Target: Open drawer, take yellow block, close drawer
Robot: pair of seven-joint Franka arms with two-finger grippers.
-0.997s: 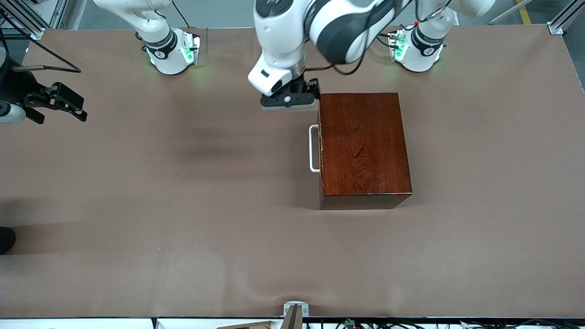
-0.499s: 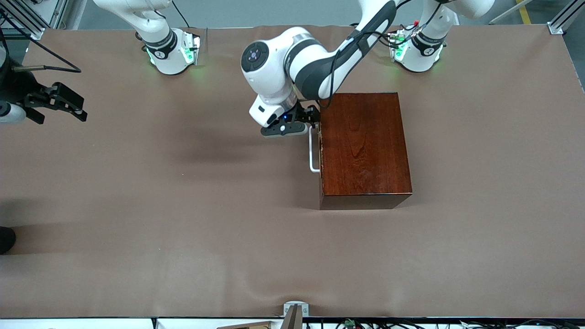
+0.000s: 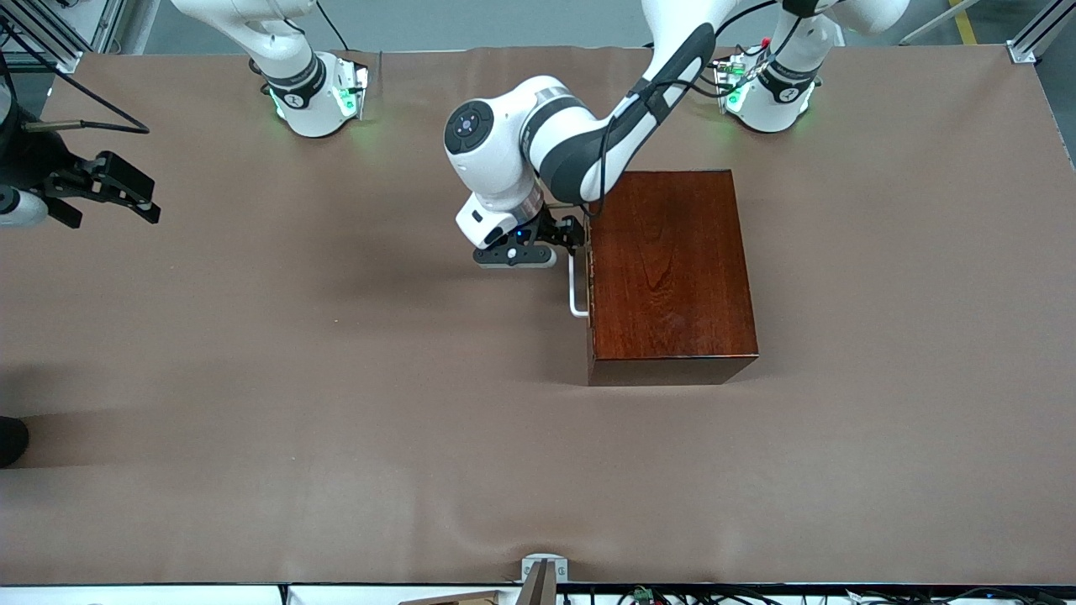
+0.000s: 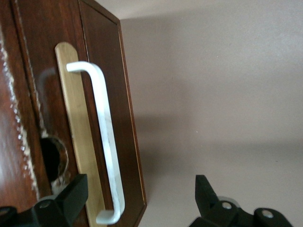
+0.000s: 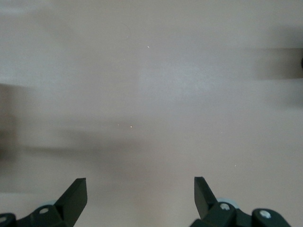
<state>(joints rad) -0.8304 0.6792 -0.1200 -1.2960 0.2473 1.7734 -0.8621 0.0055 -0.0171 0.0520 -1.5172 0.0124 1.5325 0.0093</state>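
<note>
Glossy reddish-brown drawer (image 3: 590,277) front with white handle (image 4: 104,137) just beside black-fingered left gripper (image 4: 139,201), on plain brown table (image 3: 336,378).

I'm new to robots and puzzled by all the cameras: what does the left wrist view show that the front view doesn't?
Only the left wrist view shows the drawer front close up, and the left gripper open astride the handle. Only the front view shows the whole wooden box, both arms, and the right gripper waiting open at the right arm's end of the table. Both show handle, box and table.
</note>
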